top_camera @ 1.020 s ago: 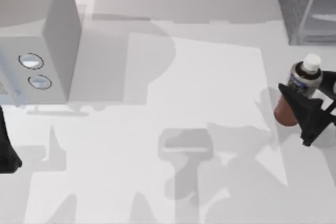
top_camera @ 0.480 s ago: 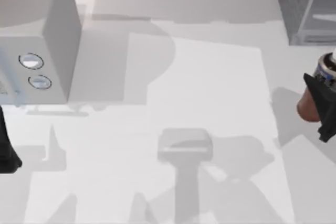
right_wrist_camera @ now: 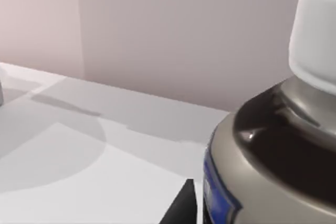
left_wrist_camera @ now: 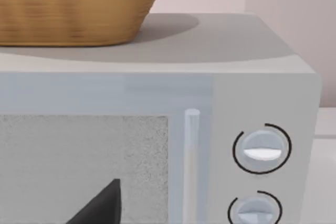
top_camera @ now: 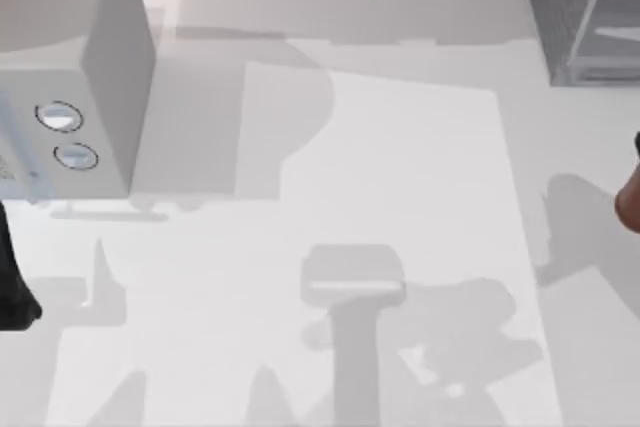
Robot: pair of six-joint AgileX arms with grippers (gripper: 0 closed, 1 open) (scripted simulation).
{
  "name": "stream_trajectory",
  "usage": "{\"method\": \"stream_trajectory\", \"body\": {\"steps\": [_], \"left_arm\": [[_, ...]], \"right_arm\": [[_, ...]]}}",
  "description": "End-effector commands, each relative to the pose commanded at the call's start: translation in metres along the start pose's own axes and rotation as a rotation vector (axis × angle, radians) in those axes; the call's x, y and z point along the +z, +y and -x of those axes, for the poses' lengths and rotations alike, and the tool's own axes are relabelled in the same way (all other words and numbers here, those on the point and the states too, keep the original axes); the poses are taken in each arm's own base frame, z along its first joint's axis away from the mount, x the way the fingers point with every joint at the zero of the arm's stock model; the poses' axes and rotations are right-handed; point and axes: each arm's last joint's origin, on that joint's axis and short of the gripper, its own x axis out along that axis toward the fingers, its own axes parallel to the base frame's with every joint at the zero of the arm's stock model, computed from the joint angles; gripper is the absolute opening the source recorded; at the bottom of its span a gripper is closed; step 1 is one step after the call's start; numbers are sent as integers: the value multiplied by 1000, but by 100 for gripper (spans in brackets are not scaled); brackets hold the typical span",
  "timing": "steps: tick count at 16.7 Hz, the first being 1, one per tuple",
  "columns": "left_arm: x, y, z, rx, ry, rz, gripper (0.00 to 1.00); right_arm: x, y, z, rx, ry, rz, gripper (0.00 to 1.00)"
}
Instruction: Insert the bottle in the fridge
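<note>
Light grey microwave (top_camera: 70,77) at table (top_camera: 400,177) left, wicker basket (left_wrist_camera: 73,3) on top

Top view overhead, table (top_camera: 400,147); left wrist close, facing microwave (left_wrist_camera: 262,77)

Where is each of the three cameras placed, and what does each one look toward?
Top view: above the table, looking down on the microwave, the fridge and a sliver of the bottle at the right edge; the left arm is parked at the left edge.
Left wrist view: faces the microwave front, a wicker basket on top, a dark fingertip below.
Right wrist view: close to the bottle, facing the wall.
Shared: the microwave in the top and left wrist views; the bottle in the top and right wrist views.
</note>
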Motion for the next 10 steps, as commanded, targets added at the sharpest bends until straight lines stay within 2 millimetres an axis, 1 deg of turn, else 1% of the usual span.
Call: {"method": "stream_trajectory", "body": {"steps": [4, 10], "left_arm": [[0, 0, 0, 0, 0, 0, 100], [0, 0, 0, 0, 0, 0, 100]], "right_arm": [[3, 4, 17, -73, -12, -8, 1], [-1, 9, 41, -171, -18, -17, 1]]}}
